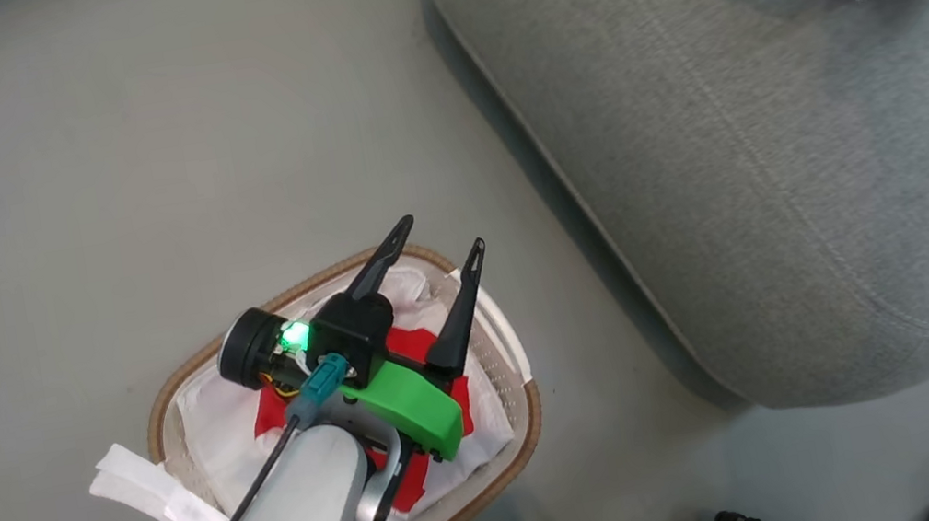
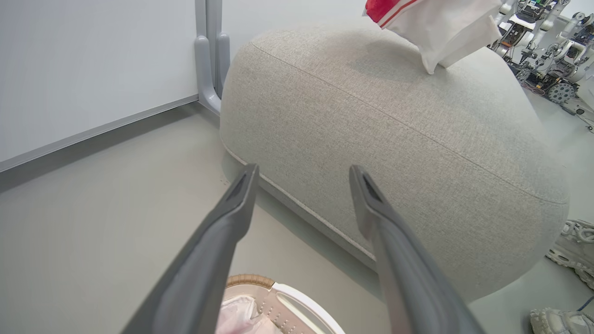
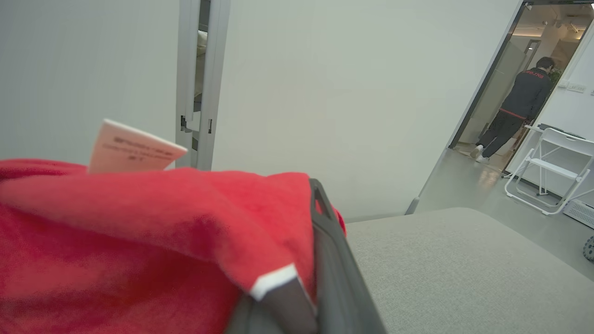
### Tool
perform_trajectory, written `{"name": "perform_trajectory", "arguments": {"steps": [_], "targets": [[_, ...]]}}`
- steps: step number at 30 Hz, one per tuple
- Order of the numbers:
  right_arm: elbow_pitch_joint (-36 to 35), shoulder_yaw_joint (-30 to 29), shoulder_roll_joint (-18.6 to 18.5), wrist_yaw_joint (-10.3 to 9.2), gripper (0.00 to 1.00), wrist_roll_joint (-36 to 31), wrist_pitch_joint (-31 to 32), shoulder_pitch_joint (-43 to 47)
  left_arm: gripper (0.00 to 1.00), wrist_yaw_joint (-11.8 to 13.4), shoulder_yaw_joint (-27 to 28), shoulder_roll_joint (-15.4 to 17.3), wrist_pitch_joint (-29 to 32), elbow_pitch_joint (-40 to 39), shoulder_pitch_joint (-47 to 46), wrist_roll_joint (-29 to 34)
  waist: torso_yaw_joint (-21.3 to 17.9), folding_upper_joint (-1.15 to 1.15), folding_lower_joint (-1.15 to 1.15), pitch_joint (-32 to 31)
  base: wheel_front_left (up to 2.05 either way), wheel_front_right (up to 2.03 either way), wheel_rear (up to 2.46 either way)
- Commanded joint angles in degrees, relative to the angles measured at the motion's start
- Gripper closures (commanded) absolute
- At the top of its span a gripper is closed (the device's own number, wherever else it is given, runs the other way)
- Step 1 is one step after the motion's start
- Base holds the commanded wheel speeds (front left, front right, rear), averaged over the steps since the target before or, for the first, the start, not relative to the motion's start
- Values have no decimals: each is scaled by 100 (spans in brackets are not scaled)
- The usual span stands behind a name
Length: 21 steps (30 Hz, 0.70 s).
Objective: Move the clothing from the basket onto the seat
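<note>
Right end effector [image 3: 316, 200] pinching red clothing [image 3: 139, 232], left end effector [image 1: 440, 234] spread above basket [image 1: 533, 408]

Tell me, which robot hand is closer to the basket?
Left. The left gripper hovers open just above the basket, over the red clothing inside. The right gripper is away by the sofa, shut on a red garment.

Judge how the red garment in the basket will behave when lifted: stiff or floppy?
Probably floppy: the red garment lies crumpled in the basket, so it should sag and trail. It rests on the loose white liner, which may drag along.
</note>
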Motion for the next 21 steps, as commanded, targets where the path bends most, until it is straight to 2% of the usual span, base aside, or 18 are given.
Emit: {"name": "perform_trajectory", "arguments": {"steps": [1,10,12,13,14,21], "targets": [[136,-155,24,-8,100,-58,-26,110,0,-18,42,83,5,10,-127,11,419,34,0,464,0,0,0],[1017,-1390,229,-7,100,-667,-26,573,0,-18,161,189,4,32,-182,54,524,34,0,769,0,0,0],[1062,-1580,312,-7,64,-737,-26,665,0,-18,204,203,5,42,-157,55,525,34,0,780,0,0,0],[1077,-1643,368,-8,18,-777,-26,731,0,-18,238,206,4,52,-136,51,519,34,0,773,0,0,0],[1082,-1707,419,-8,0,-786,-26,781,0,-18,267,207,5,57,-113,48,510,34,0,754,0,0,0],[745,-2080,700,-8,0,-1037,-25,1407,0,-18,569,169,4,103,115,46,460,34,0,379,0,0,0]]}}
